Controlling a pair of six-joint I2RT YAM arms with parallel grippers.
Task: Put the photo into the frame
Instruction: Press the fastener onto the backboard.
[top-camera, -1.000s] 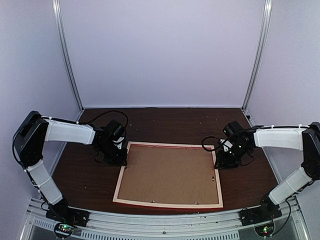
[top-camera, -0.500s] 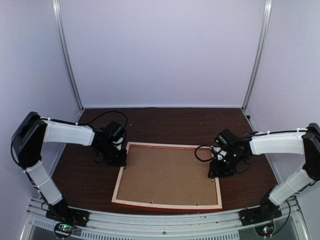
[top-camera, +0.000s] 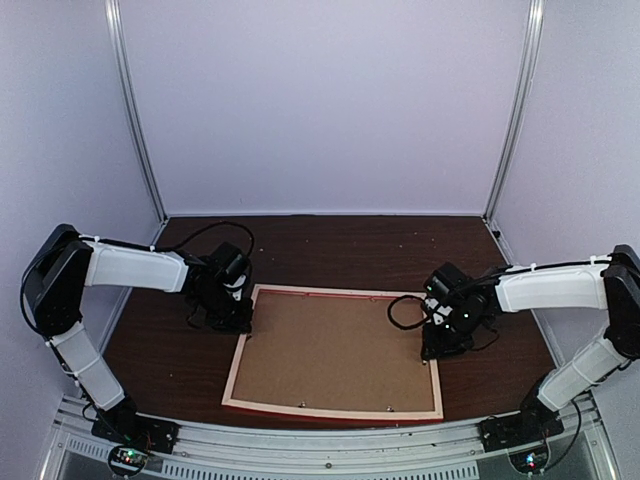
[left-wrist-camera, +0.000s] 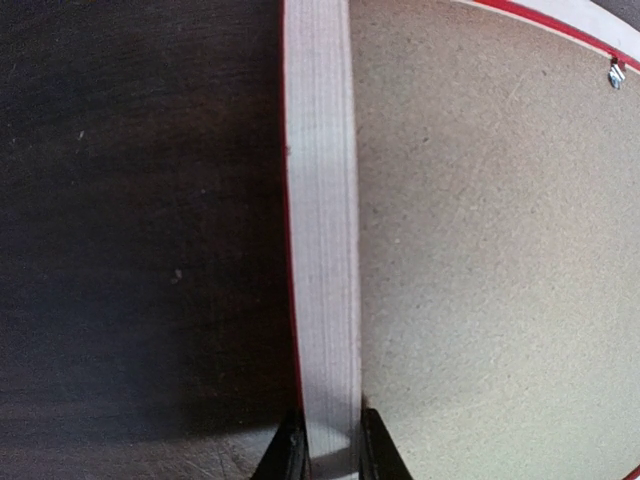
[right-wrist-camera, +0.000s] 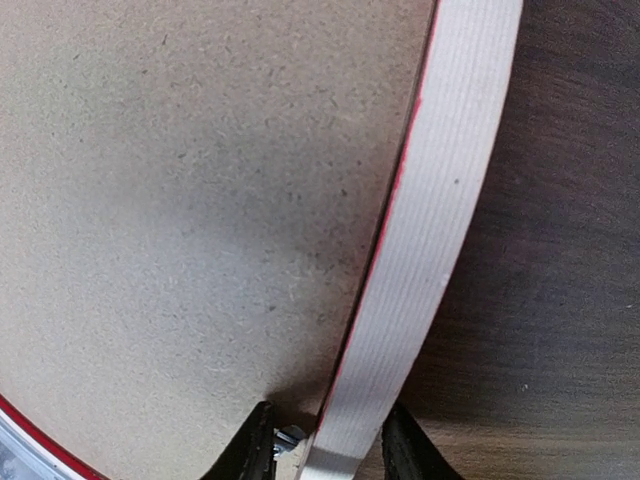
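The frame (top-camera: 330, 409) lies face down on the dark table, pale wood back up, thin red edges showing. A brown backing board (top-camera: 335, 350) fills it. The photo is hidden. My left gripper (top-camera: 238, 318) is partway along the frame's left side, nearer the far end, shut on the left rail (left-wrist-camera: 322, 220), with a finger pressed against each side (left-wrist-camera: 328, 455). My right gripper (top-camera: 437, 348) straddles the right rail (right-wrist-camera: 440, 200). Its jaws (right-wrist-camera: 325, 450) stand a little wider than the rail, with a gap and a small metal tab (right-wrist-camera: 288, 438) on the board side.
The dark wooden table (top-camera: 330, 245) extends behind and beside the frame. Pale walls with metal uprights (top-camera: 140, 130) close in the back and sides. Another small metal tab (left-wrist-camera: 616, 74) sits at the board's far edge. The arm bases stand on the near rail (top-camera: 320, 440).
My right gripper moved inward and toward the near side along the right rail, and its jaws narrowed around it. The frame shifted slightly left. The left gripper kept its hold.
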